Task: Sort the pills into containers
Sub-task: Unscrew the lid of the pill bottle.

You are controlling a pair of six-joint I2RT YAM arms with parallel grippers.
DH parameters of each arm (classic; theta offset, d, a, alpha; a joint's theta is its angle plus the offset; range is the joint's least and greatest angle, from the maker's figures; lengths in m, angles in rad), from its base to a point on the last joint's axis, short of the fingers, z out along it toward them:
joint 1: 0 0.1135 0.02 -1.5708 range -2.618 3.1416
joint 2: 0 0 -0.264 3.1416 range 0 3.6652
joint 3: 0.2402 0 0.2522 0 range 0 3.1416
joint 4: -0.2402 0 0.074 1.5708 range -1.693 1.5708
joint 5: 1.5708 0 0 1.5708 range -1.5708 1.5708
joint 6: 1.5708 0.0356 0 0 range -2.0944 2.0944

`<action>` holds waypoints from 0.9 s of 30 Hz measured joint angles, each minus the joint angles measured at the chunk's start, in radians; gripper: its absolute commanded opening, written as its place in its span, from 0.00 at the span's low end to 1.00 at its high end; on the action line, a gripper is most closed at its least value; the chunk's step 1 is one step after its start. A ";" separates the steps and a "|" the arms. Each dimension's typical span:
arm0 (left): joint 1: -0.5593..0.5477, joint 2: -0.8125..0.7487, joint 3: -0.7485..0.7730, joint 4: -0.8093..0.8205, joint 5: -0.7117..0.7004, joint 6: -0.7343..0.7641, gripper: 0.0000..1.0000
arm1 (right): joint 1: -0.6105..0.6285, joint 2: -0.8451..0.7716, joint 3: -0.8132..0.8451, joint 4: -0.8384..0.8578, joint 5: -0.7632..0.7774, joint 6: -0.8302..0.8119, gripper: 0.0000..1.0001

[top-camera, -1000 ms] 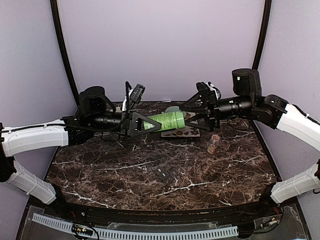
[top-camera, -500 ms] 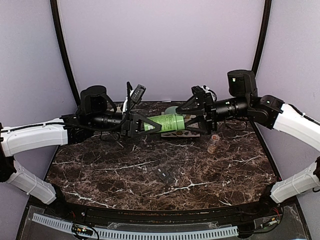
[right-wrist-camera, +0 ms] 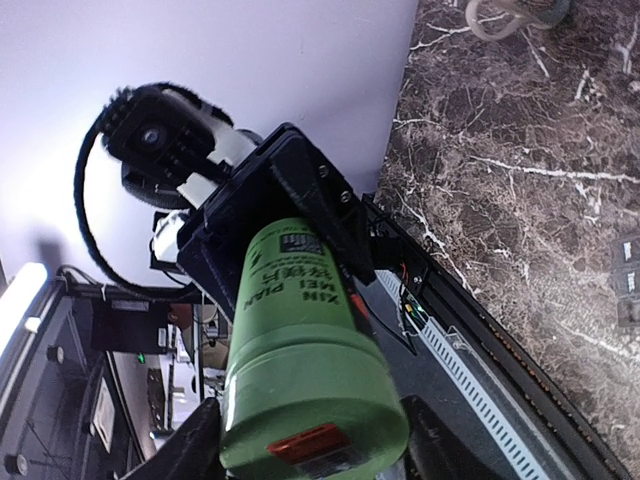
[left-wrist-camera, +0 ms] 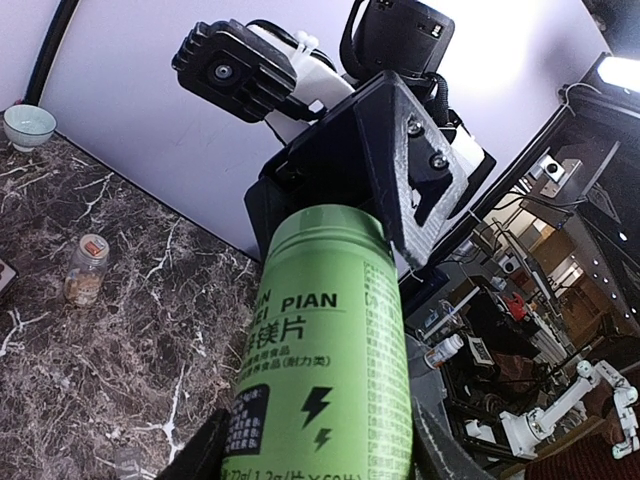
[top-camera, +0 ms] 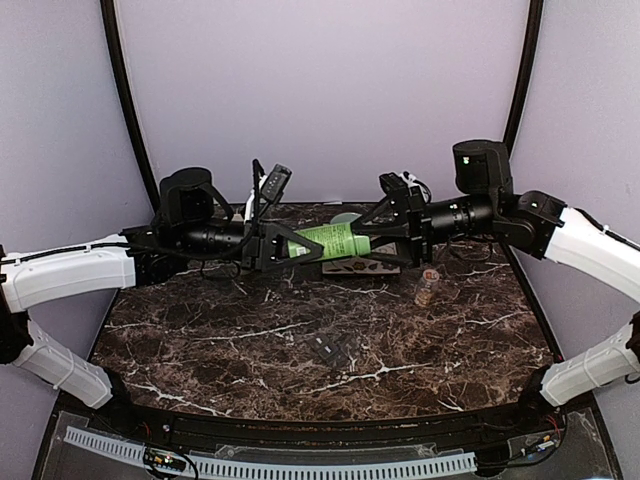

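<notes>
Step in hand: opening the pill bottle, as I judge it. No sorting has begun. My left gripper [top-camera: 290,247] is clamped on the body of the green bottle [top-camera: 332,240] and holds it on its side in the air, above the far edge of the worktop [top-camera: 220,340]. My right gripper [top-camera: 378,240] sits around the cap end, one finger on each side. I cannot tell whether its pads are pressing the cap or just bracketing it.

I see no loose pills on the worktop; they are presumably inside the bottle. The containers [top-camera: 325,348], a dark grey strip, lie flat near the middle of the worktop, somewhat toward the near edge and well apart from both grippers. It is too small to tell whether the lids are up or down. A small glass jar [top-camera: 427,288] with tan contents stands toward the right edge, untouched.

Next move calls for a firm right-hand clamp on the cap. I then twist against the left hold with the bottle kept level so nothing spills once it loosens. After that, I carry it down over the containers.
</notes>
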 measured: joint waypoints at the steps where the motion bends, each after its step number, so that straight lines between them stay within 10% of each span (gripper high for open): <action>1: 0.000 0.000 0.000 0.003 0.000 0.000 0.00 | 0.000 0.002 0.000 -0.002 -0.001 0.002 0.39; 8: 0.003 0.001 0.000 0.019 0.002 -0.017 0.00 | -0.002 0.014 0.032 -0.040 -0.008 -0.066 0.17; 27: 0.002 0.074 -0.074 0.355 0.082 -0.383 0.00 | 0.022 -0.051 0.057 -0.165 0.142 -0.837 0.33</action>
